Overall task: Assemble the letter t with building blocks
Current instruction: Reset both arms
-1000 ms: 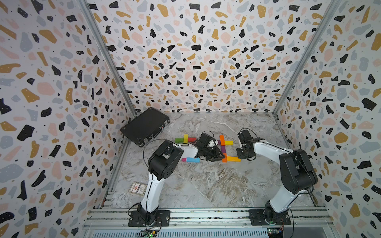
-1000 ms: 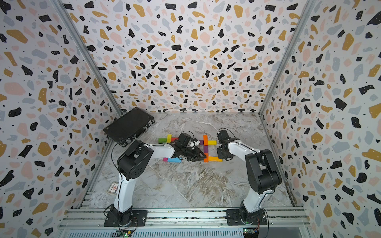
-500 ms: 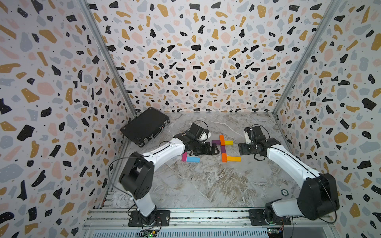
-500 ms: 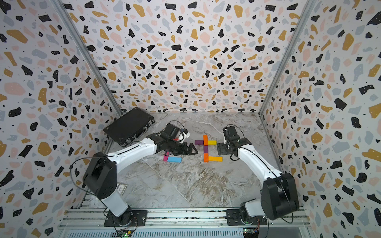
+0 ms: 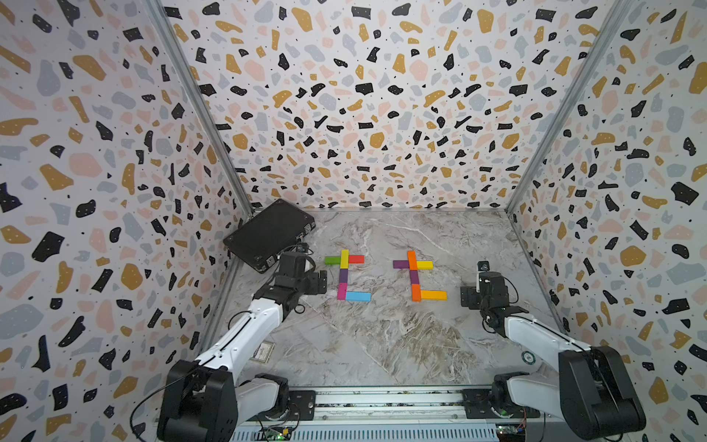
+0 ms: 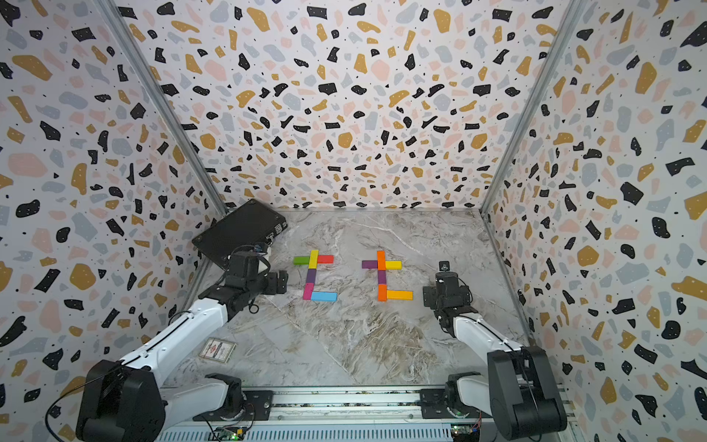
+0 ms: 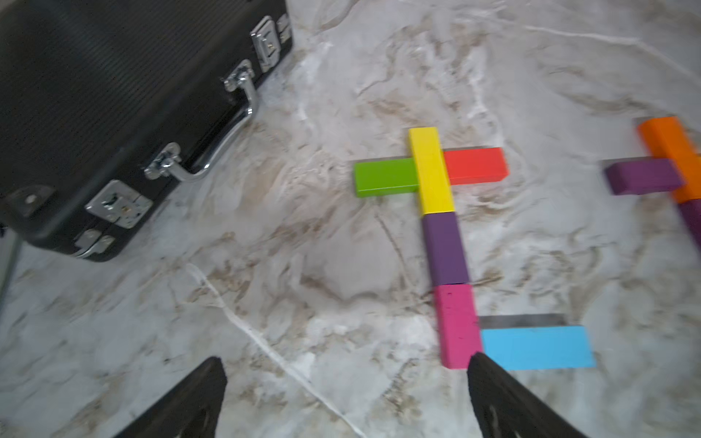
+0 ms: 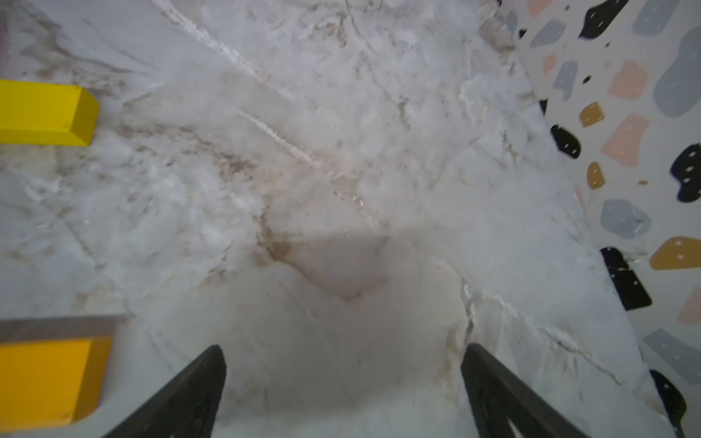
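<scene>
Two letter shapes of building blocks lie flat on the marble floor in both top views. The left one has a green block (image 5: 333,260), yellow block (image 5: 344,258), red block (image 5: 356,259), purple block (image 5: 343,275), pink block (image 5: 341,291) and blue block (image 5: 358,296). The right one has a purple bar (image 5: 400,264), orange top (image 5: 412,260), yellow bar (image 5: 424,265), purple stem (image 5: 414,277), orange foot (image 5: 416,292) and amber foot bar (image 5: 433,295). My left gripper (image 7: 345,362) is open and empty, just left of the pink block (image 7: 455,326). My right gripper (image 8: 344,349) is open over bare floor, right of the amber bar (image 8: 49,379).
A shut black case (image 5: 267,233) lies at the back left, close to my left gripper (image 5: 310,283). A small card (image 5: 264,351) lies on the floor near the left arm. The patterned right wall (image 8: 626,132) is close to my right gripper (image 5: 483,285).
Both grippers have opened. Both arms have drawn back from the blocks toward the sides, leaving both letter shapes uncovered.
</scene>
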Available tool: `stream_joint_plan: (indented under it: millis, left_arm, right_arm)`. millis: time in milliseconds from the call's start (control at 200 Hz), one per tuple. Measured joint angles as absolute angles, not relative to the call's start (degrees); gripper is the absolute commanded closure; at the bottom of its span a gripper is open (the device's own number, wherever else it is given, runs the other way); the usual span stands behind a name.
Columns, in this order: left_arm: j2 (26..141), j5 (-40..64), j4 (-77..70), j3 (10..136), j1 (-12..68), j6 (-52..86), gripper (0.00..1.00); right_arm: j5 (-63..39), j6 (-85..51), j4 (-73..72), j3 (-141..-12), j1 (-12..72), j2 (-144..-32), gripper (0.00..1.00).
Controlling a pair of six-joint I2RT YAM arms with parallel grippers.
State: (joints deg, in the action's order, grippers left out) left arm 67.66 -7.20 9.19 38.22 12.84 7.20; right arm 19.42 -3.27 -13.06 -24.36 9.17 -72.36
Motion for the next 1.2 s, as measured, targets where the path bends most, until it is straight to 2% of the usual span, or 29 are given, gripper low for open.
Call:
stream_joint_plan:
  millis: [140,250,340,526,756,1201]
  left_arm:
    - [66.9,-14.1,-6.9,27.0,12.8,4.1,0.01]
    - [69.2,-15.4,-19.3,20.5,12.1,0.5,0.01]
    - [73.5,-15.0,-30.9,17.1,11.2,-2.0,0.01]
    - [83.8,-11.8,-54.8,9.5,7.2,-3.2,0.01]
    - [81.3,-7.7,-59.0,9.8,6.8,-4.1,0.01]
    - [82.0,-9.4,-59.2,11.9,6.9,-3.6,0.01]
  right_arm:
    - [18.7,-0.8,-26.4,-23.5,8.1,-79.2,0.01]
    - [17.4,0.2,-38.5,-20.9,6.6,-82.1,0.0]
    - [14.2,-0.6,-50.4,-16.2,2.3,-86.0,0.01]
    - [6.6,-1.4,-53.3,-15.0,-1.2,-87.5,0.0]
    - [6.3,-2.9,-53.6,-18.2,-1.1,-87.4,0.0]
    - [6.7,-3.5,-54.0,-17.9,-1.1,-87.4,0.0]
